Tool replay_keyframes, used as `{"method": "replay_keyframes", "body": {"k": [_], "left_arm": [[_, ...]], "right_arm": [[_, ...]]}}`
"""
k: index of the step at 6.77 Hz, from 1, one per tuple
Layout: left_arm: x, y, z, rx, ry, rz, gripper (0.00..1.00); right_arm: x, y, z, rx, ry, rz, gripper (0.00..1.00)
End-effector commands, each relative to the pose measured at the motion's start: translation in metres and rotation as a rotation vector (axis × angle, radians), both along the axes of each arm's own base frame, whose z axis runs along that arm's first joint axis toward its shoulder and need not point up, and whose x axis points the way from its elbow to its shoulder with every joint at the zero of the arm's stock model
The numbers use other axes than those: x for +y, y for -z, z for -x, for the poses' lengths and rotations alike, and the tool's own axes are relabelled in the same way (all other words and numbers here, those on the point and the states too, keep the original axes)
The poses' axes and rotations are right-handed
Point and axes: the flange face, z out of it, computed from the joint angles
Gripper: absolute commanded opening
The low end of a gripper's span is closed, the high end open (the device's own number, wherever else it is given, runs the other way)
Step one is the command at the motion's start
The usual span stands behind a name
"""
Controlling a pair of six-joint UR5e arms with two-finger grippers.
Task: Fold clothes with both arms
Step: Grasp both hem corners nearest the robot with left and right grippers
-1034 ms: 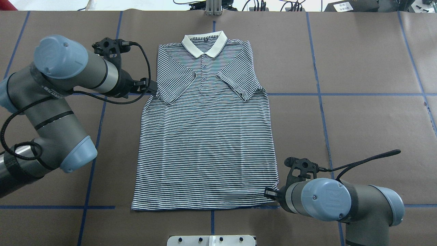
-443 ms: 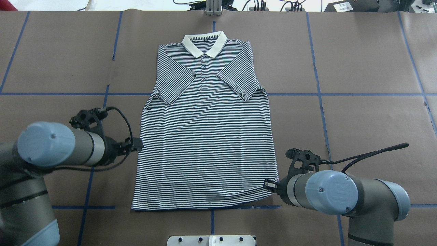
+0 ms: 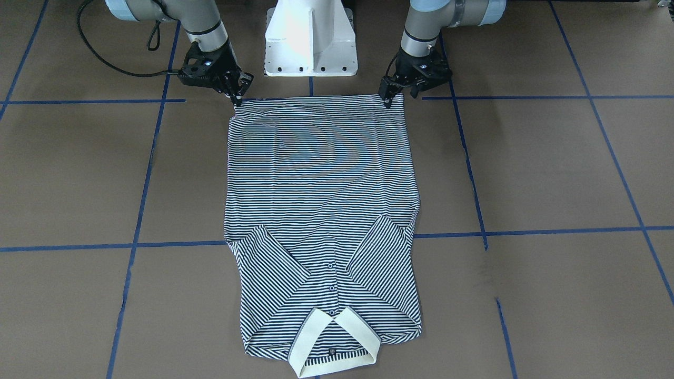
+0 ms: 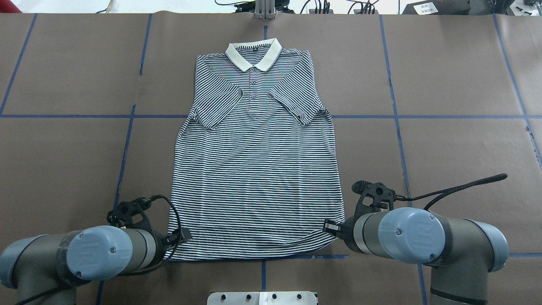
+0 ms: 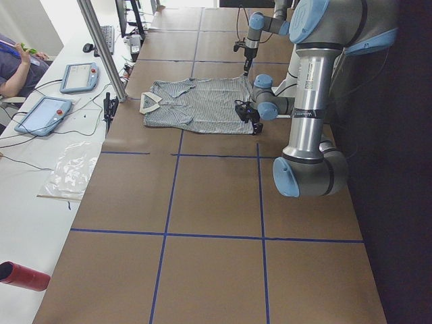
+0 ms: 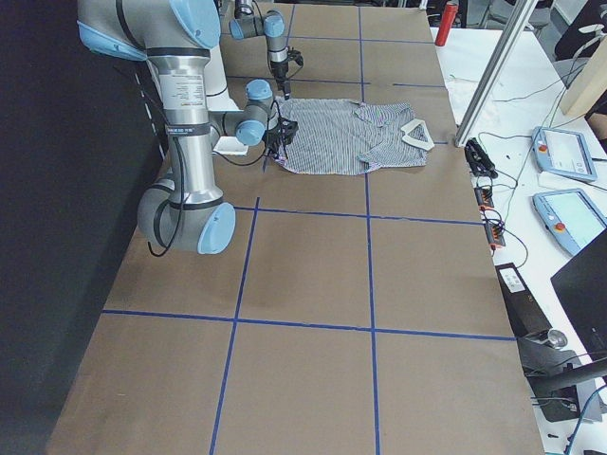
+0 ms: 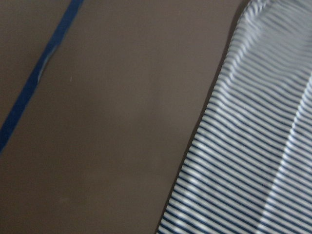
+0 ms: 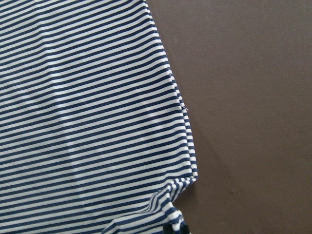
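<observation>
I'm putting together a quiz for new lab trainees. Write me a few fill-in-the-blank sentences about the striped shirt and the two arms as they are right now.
1. The left pincer and the right pincer each sit at a corner of the shirt's bottom ___.
2. The tape lines on the table are ___ in colour.
3. The shirt's pattern is thin navy-and-white ___.
4. Both ___ are folded inward onto the shirt.

Missing words: hem; blue; stripes; sleeves.
</observation>
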Motion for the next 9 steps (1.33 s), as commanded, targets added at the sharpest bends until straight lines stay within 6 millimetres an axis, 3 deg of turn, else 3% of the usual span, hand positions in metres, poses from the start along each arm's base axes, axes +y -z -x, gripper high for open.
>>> {"method": "replay_keyframes", "body": {"k": [1,5,6,7,8,9], "left_arm": [[0.0143,-0.0031,-0.0076,-0.021,-0.005,0.020,0.87],[0.0120,-0.0060,-0.0071,-0.038,-0.001,0.021,0.74],[0.0120,-0.0060,-0.0071,-0.038,0.000,0.022,0.59],[0.0120,-0.0060,-0.0071,-0.038,0.000,0.022,0.34],[0.0113,-0.0038,-0.0063,-0.033,0.005,0.025,0.01],[0.0105,-0.0038,-0.0060,-0.033,0.005,0.024,0.00]], "right_arm": [[-0.0017,0.0055,0.0016,-0.009,-0.002,-0.002,0.00],[-0.0037,0.0053,-0.0001,-0.009,-0.007,-0.002,0.00],[-0.0036,0.0052,-0.0007,-0.009,-0.007,-0.002,0.00],[-0.0035,0.0036,-0.0012,-0.006,-0.007,-0.001,0.00],[-0.0035,0.0044,-0.0009,-0.007,-0.007,-0.001,0.00],[-0.0042,0.0036,-0.0015,-0.006,-0.008,-0.001,0.00]]}}
